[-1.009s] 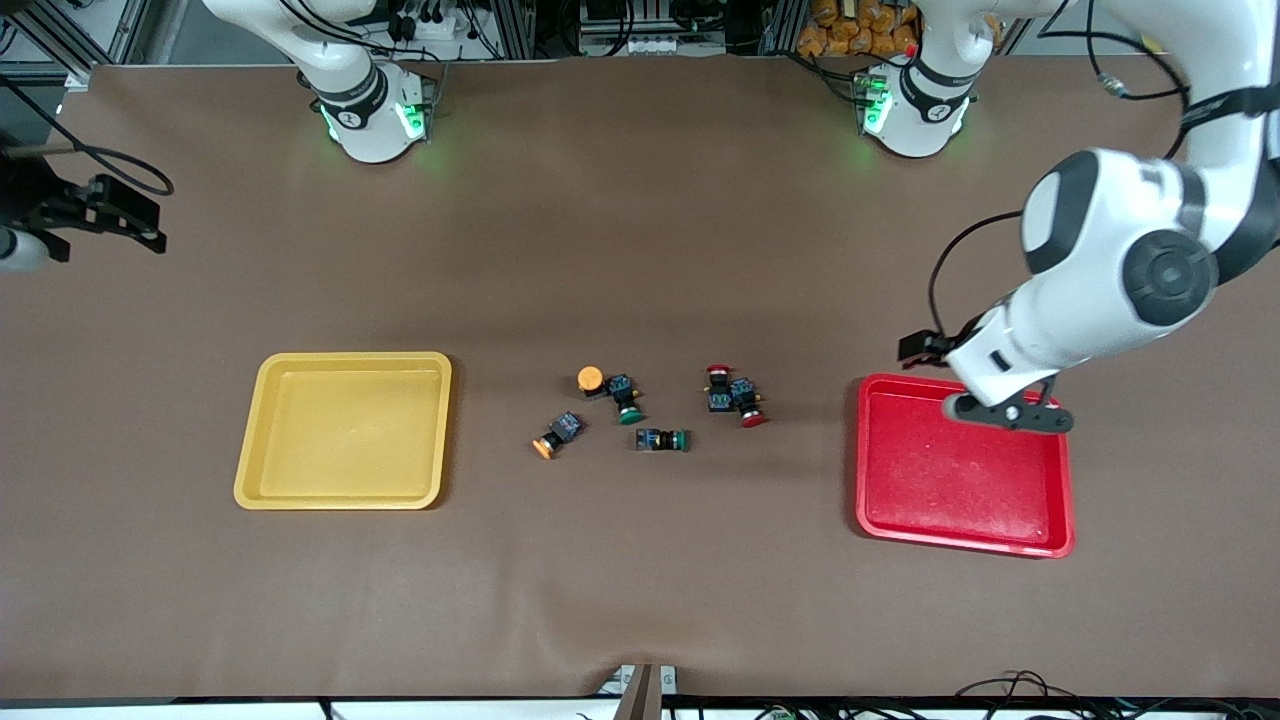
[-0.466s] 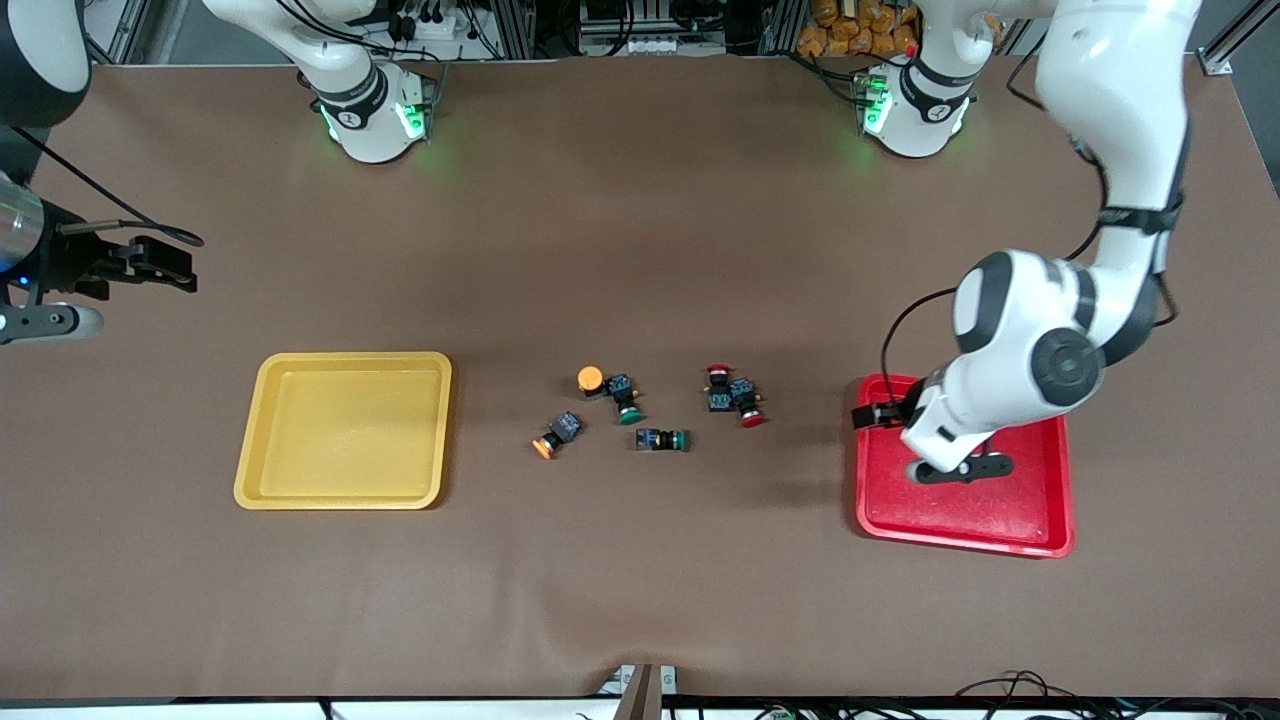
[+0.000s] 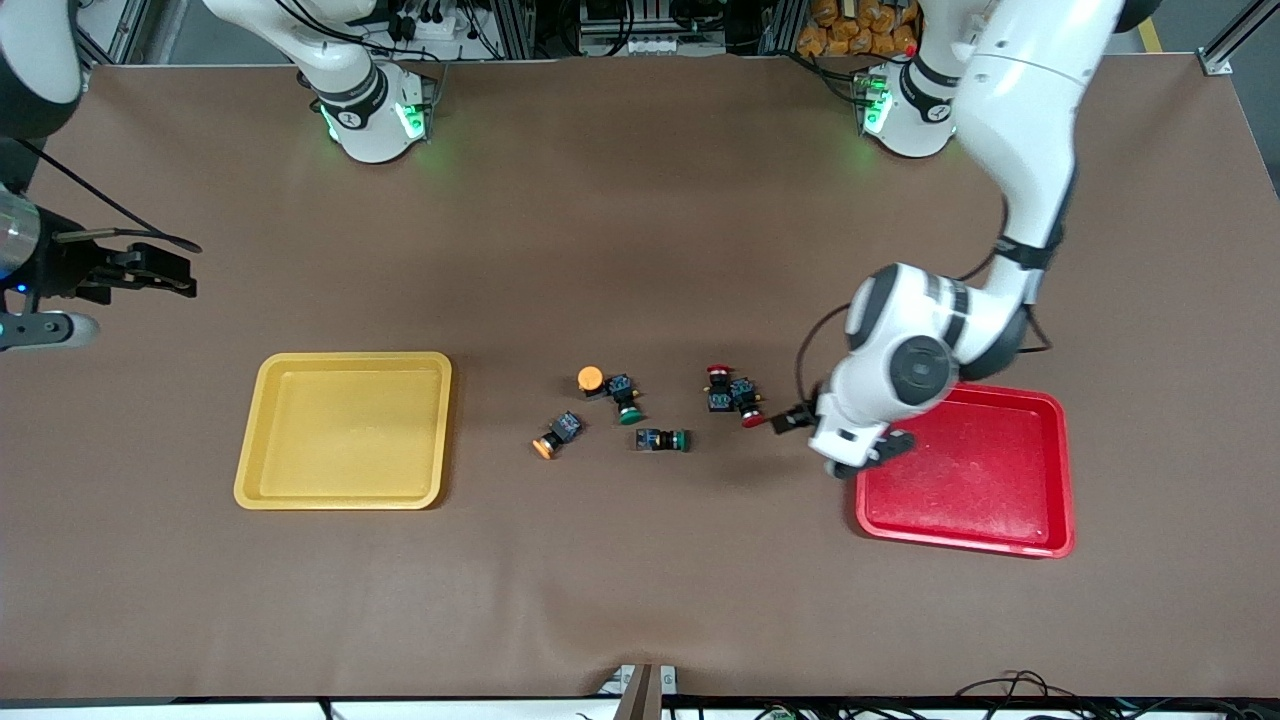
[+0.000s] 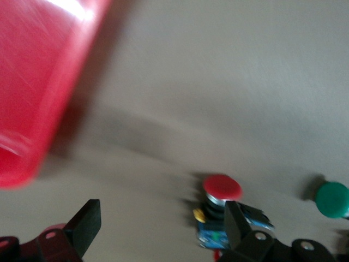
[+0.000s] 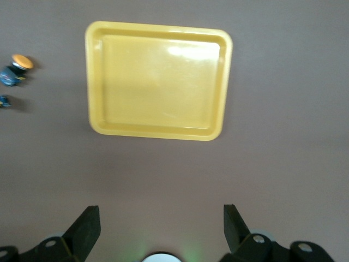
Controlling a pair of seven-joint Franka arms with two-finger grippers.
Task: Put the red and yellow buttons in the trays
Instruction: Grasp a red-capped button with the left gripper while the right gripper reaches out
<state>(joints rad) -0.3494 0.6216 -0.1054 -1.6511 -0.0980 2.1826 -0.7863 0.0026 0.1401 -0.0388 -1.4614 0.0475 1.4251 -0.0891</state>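
Note:
Two red buttons lie side by side in the middle of the table. Two yellow buttons lie toward the yellow tray. The red tray is bare. My left gripper hangs open, holding nothing, over that tray's edge nearest the red buttons. In the left wrist view, a red button shows beside one finger of the left gripper. My right gripper is open and holds nothing over the table by its arm's end; the right wrist view shows the right gripper and the yellow tray.
Two green-capped switches lie among the buttons, one touching a yellow button's body. Both arm bases stand along the table's farthest edge. A green cap shows in the left wrist view.
My left arm has swung from over the red tray toward the red buttons, with its gripper still open. My right gripper has come down a little and now holds still.

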